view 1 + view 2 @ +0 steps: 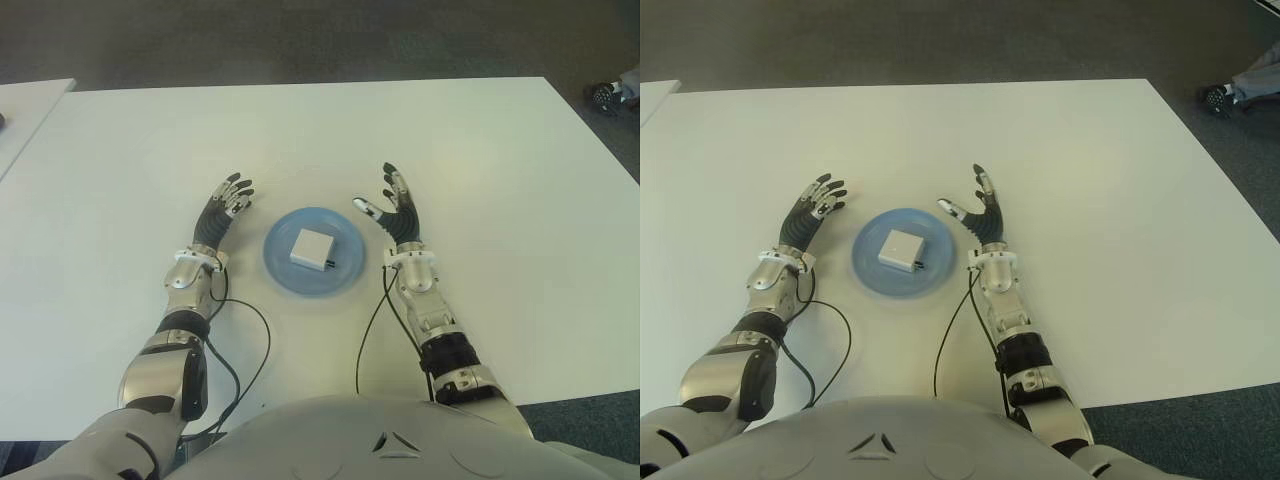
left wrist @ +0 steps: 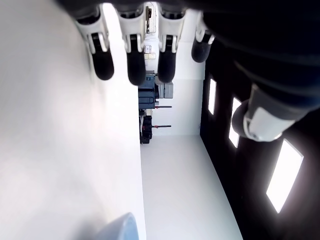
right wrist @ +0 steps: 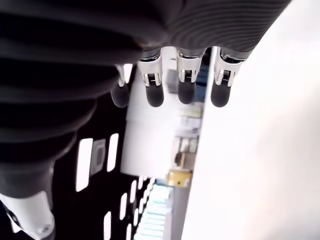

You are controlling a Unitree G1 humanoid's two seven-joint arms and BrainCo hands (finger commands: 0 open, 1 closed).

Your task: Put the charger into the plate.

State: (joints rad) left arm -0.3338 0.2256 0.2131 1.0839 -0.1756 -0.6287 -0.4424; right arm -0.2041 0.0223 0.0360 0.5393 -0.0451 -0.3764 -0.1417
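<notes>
A white square charger (image 1: 313, 248) lies in the middle of the round blue plate (image 1: 283, 269) on the white table (image 1: 320, 140). My left hand (image 1: 226, 205) shows just left of the plate, fingers spread and holding nothing. My right hand (image 1: 390, 203) shows just right of the plate, fingers extended and thumb pointing toward the plate, also holding nothing. In the left wrist view the straight fingers (image 2: 134, 60) are empty and the plate's rim (image 2: 120, 227) shows at the edge. The right wrist view shows straight, empty fingers (image 3: 185, 80).
Black cables (image 1: 255, 350) run from both wrists back toward my body along the table's near side. A second white table edge (image 1: 25, 110) stands at the far left. A person's shoe (image 1: 605, 95) shows on the floor at the far right.
</notes>
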